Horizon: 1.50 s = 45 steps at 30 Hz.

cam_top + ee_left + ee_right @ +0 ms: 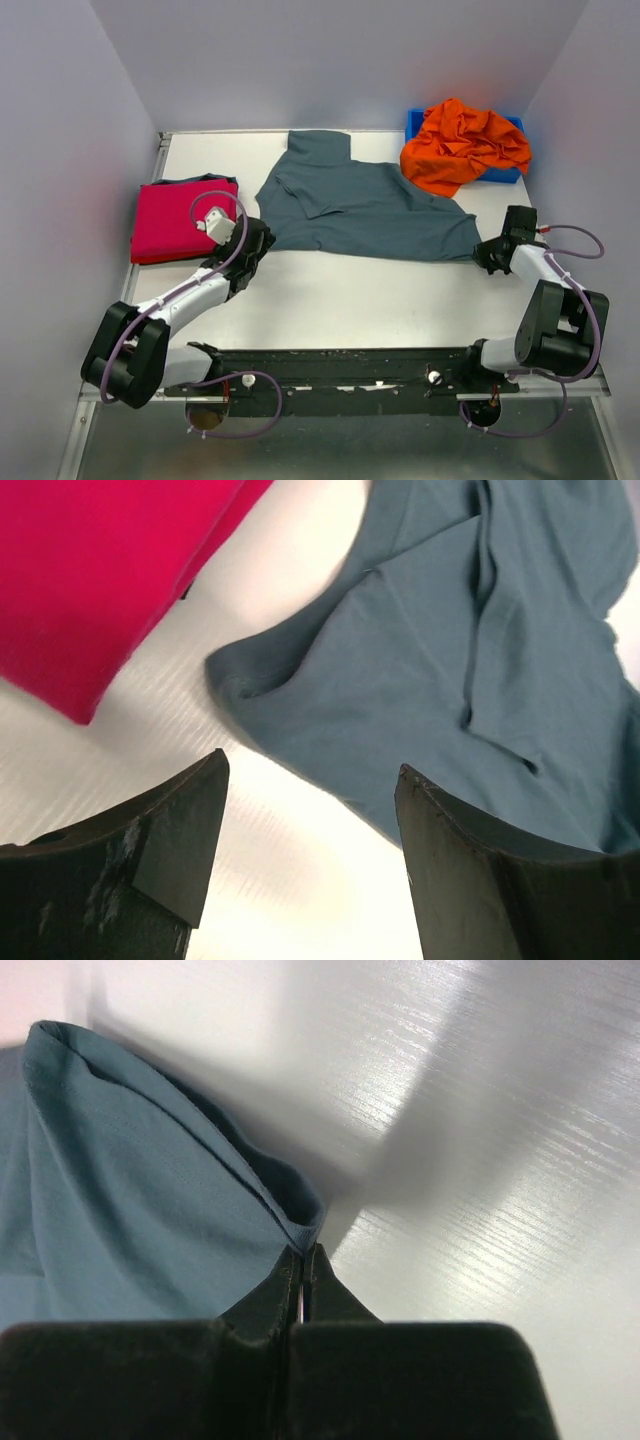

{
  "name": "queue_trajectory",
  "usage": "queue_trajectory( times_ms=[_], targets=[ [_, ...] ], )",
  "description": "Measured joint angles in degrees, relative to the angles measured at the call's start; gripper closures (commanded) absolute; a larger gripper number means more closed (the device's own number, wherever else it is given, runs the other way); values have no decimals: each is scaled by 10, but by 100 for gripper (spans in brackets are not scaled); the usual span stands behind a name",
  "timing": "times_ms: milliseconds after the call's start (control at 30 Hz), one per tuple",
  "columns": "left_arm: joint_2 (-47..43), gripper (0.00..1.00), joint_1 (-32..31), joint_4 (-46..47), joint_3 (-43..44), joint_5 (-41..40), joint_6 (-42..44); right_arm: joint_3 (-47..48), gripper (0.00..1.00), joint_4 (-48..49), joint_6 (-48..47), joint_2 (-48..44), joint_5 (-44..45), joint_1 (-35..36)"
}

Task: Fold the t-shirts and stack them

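A slate grey-blue t-shirt [365,205] lies spread and wrinkled across the middle of the white table. My right gripper [484,254] is shut on the hem at its near right corner; the right wrist view shows the fabric [150,1190] pinched between the closed fingertips [303,1252]. My left gripper [262,240] is open at the shirt's near left corner, its fingers [440,840] wide apart over bare table just short of the cloth edge [300,720]. A folded magenta-red t-shirt [185,220] lies at the left. The bright orange t-shirt [462,145] is crumpled at the back right.
The orange shirt is heaped over a rigid blue plastic bin [505,172] at the back right corner. White walls close in the table on three sides. The folded magenta-red shirt [110,570] lies just left of my left gripper. A dark edge shows under it.
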Motion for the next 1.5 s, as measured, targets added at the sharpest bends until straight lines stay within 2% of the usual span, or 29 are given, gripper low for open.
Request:
queue_trajectory(
  times_ms=[367,500,633,800,833,1033,1367,1500],
  targets=[
    [91,26,-9,-25,9,-50,-46,-13,99,11,0,-3,-1,-1],
    [117,33,-9,-16,19,-58,-52,-13,99,13,0,-3,-3,-1],
    [146,53,-5,-2,38,-59,-59,-13,99,13,0,-3,-3,-1],
    [176,97,6,23,47,-57,-66,-16,99,13,0,-7,-3,-1],
    [183,100,9,32,48,-58,-63,-17,99,12,0,-9,-3,-2],
    [193,100,15,34,75,-75,-41,-26,99,9,0,-27,-2,-13],
    [118,100,15,28,65,-80,-17,-22,99,-9,0,-28,-14,-16],
    [95,100,17,-32,103,-78,3,33,99,-60,-1,-30,-44,-17]
  ],
)
